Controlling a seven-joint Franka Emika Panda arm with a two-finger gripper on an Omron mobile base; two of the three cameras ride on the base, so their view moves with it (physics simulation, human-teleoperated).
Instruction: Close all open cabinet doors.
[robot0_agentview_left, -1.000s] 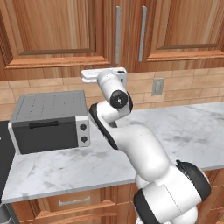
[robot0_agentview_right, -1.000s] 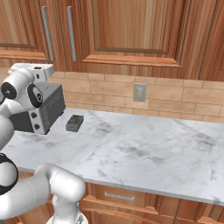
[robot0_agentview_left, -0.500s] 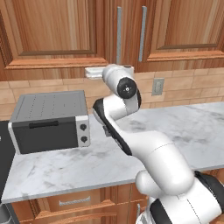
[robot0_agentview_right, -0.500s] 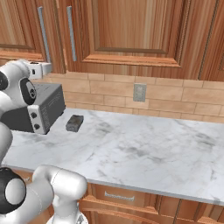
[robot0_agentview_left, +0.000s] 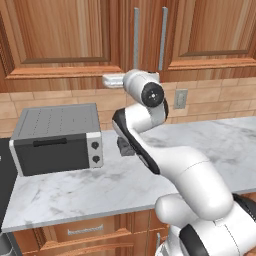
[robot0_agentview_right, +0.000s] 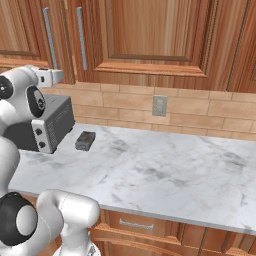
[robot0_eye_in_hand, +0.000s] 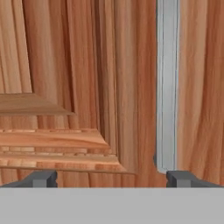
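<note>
Marble counter (robot0_agentview_left: 75, 192), two cabinet doors (robot0_agentview_left: 65, 37)

Wall: tan brick backsplash (robot0_agentview_right: 200, 112) between counter and upper cupboards, with a grey outlet (robot0_agentview_right: 159, 105) set in it.
Counter: white-grey marble top (robot0_agentview_right: 165, 170), running wall to front edge.
Base units: reddish-brown wood below the counter; drawer (robot0_agentview_left: 82, 231) with a short horizontal silver handle.
On counter: grey toaster oven (robot0_agentview_left: 57, 137) at the left, against the wall; small dark block (robot0_agentview_right: 85, 140) just beside it.
Light: even, soft, no hard shadows.
</note>
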